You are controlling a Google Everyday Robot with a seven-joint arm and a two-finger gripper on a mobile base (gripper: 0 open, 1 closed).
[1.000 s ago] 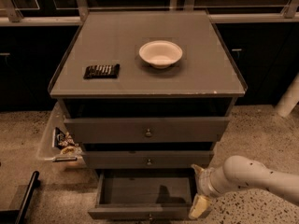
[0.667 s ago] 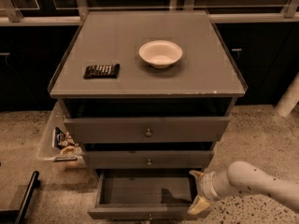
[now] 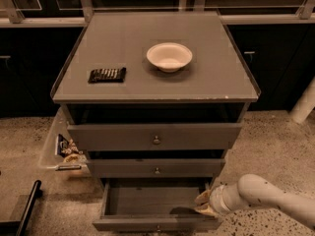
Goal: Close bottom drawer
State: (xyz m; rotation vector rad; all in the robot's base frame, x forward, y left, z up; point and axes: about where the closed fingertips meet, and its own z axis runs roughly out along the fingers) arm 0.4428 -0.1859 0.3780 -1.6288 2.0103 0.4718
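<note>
Jutting camera-ward, bottom drawer (image 3: 152, 203), length crosswise; gripper (image 3: 203, 205) at its right side.

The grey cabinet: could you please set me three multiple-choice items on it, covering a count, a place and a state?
1. How many drawer fronts does the grey cabinet show? A two. B three. C five.
2. Where is the gripper? A on the cabinet top. B at the right end of the bottom drawer. C behind the cabinet.
3. What state is the bottom drawer in? A pulled out. B pushed fully in. C taken out of the cabinet.
Answers: 1 B, three fronts are stacked one above another; 2 B, the gripper sits by the drawer's right front corner; 3 A, the drawer's inside shows.
</note>
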